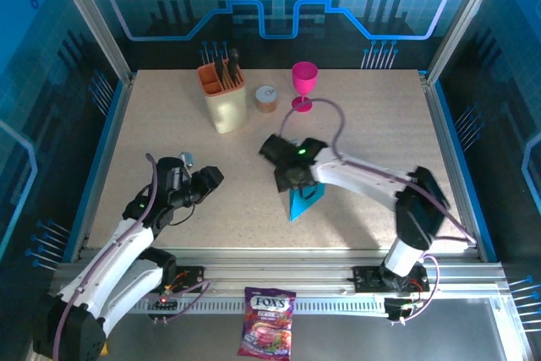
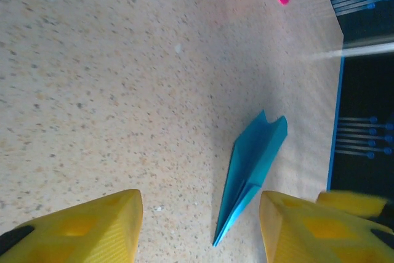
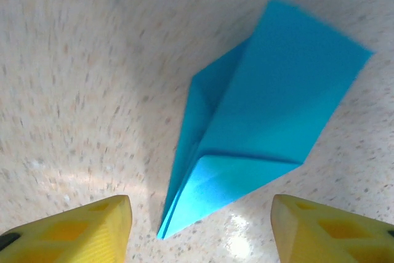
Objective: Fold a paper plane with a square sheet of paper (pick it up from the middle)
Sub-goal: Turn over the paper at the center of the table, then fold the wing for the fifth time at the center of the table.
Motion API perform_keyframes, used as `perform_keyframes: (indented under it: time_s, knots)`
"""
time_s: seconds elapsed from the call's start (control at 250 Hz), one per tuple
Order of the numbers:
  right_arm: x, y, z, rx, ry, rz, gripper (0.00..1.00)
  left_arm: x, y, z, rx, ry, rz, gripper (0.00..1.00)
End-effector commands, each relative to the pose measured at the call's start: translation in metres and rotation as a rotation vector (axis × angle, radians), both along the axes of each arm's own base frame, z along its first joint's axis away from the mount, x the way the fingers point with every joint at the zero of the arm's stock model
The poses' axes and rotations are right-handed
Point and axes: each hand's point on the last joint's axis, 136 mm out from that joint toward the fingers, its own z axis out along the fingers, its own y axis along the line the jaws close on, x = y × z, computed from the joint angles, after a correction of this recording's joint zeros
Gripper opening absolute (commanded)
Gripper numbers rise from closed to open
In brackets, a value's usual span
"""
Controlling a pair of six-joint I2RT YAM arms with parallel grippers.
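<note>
The paper plane [image 1: 302,200] lies folded on the speckled worktop [image 1: 380,124], a little right of centre and towards the near edge. It is a slim cyan-blue dart, its pointed nose aimed at the arms' bases.

The right hand [image 3: 200,214] hangs just above it. Its yellow fingers [image 3: 92,226] stand wide apart, one on each side of the nose, and neither touches the paper. From that wrist I can see the centre crease and one wing spread flat, with a soft shadow along the plane's left edge.

The left hand [image 2: 198,214] hovers over bare worktop well to the left, open too and holding nothing. From its wrist the plane shows beyond the fingertips, nose towards the camera.

At the back of the worktop stand a beige holder [image 1: 222,99] with dark utensils in it, a small round jar [image 1: 266,99] and a pink goblet [image 1: 304,82]. A purple candy bag [image 1: 269,323] sits on the front rail between the two bases.
</note>
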Motion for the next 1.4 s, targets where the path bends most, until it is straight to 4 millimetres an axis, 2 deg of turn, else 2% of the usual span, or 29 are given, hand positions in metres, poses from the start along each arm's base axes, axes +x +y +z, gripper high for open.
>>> perform_keyframes:
  time_s: [0.0, 0.192, 0.304, 0.387, 0.519, 0.655, 0.755, 0.891, 1.194, 1.394]
  knots:
    - [0.008, -0.009, -0.007, 0.157, 0.03, -0.039, 0.64, -0.001, -0.034, 0.014, -0.042, -0.054, -0.17, 0.54]
    - [0.025, -0.057, -0.008, 0.279, 0.007, -0.179, 0.64, -0.003, -0.101, 0.024, -0.048, -0.098, -0.382, 0.56]
    - [0.025, -0.074, -0.016, 0.362, 0.034, -0.228, 0.64, -0.002, -0.142, 0.027, -0.06, -0.121, -0.483, 0.58]
    - [0.022, -0.09, -0.029, 0.434, 0.074, -0.302, 0.65, 0.0, -0.175, 0.024, -0.062, -0.125, -0.557, 0.58]
    - [0.018, -0.095, -0.042, 0.669, 0.108, -0.346, 0.63, 0.003, -0.22, 0.011, -0.069, -0.102, -0.648, 0.57]
    - [0.01, -0.105, -0.049, 0.698, 0.105, -0.368, 0.63, 0.007, -0.25, -0.005, -0.074, -0.067, -0.703, 0.57]
    - [0.003, -0.111, -0.056, 0.698, 0.112, -0.382, 0.63, 0.012, -0.262, -0.019, -0.072, -0.039, -0.72, 0.55]
    - [-0.003, -0.11, -0.061, 0.722, 0.124, -0.377, 0.62, 0.02, -0.266, -0.038, -0.051, -0.01, -0.706, 0.54]
    - [-0.005, -0.1, -0.066, 0.773, 0.156, -0.348, 0.6, 0.031, -0.263, -0.059, 0.006, 0.01, -0.685, 0.53]
    - [-0.003, -0.093, -0.07, 0.817, 0.177, -0.337, 0.57, 0.034, -0.251, -0.08, 0.041, 0.041, -0.67, 0.53]
